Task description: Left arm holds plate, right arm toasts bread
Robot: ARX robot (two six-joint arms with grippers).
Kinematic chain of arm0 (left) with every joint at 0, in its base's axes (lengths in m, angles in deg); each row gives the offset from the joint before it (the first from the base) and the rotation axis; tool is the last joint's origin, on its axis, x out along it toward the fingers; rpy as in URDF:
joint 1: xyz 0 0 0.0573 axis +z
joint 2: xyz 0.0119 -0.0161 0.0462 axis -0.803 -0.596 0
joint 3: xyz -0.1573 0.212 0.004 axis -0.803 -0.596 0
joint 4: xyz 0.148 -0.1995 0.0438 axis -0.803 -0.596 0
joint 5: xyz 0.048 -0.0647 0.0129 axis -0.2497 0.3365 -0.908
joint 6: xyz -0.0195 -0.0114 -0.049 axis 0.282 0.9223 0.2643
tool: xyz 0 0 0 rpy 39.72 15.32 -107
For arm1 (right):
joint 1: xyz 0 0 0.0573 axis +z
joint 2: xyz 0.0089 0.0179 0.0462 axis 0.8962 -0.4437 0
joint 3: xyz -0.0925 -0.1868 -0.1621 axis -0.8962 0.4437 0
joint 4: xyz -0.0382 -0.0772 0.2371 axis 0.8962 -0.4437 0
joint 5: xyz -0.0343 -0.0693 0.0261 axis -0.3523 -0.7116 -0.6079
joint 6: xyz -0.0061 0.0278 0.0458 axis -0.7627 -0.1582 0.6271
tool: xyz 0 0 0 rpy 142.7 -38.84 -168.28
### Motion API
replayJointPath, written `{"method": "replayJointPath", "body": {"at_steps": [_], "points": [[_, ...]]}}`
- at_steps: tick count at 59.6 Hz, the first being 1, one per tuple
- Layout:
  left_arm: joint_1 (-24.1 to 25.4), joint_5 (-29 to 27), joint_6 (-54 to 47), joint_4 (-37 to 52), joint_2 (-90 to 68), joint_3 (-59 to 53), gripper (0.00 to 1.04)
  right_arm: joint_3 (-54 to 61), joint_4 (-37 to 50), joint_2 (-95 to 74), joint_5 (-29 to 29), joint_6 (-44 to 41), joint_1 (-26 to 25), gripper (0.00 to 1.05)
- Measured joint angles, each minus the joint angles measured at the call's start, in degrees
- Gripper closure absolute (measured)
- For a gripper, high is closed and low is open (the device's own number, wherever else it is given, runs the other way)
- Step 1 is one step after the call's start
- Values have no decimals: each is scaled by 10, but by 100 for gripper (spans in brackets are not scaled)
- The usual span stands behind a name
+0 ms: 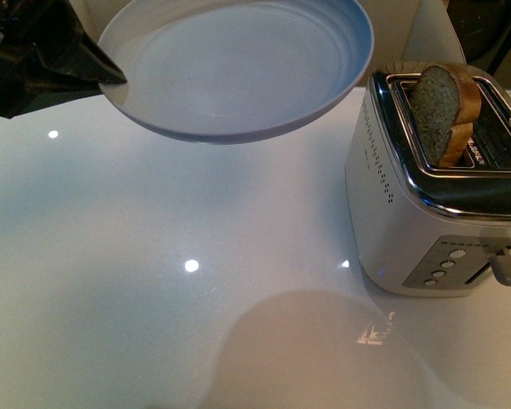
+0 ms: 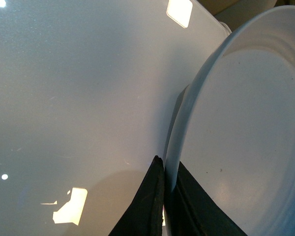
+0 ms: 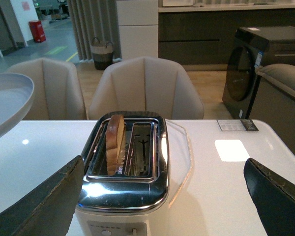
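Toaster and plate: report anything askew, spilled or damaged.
Nothing is spilled or damaged. In the toaster, the bread leans sideways in the slot nearer the plate, standing well above the slot rather than sunk in. The plate hangs tilted in the air, pinched at its rim by the left gripper.

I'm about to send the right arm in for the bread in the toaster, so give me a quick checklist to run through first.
1. Grip: left gripper clamped on the plate at its rim, a jaw on each side: ok.
2. Height: plate held clear of the table: ok.
3. Landing spot: plate bare, ready for a slice: ok.
4. Access: bread stands proud of its slot in the toaster: ok.
5. Readiness: right gripper open, jaws wide apart, facing the toaster: ok.
6. Bread toasted enough: cannot tell.
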Motion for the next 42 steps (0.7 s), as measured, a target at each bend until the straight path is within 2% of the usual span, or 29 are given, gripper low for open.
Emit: {"method": "replayJointPath", "body": {"at_steps": [13,28,42], "points": [[52,28,-40,21,-7,-15,102,0,0,0,0,0,0,9],[157,63,-113,69,-83,-28,102,0,0,0,0,0,0,9],[223,90,-186,101,-173,-26,102,0,0,0,0,0,0,9]]}}
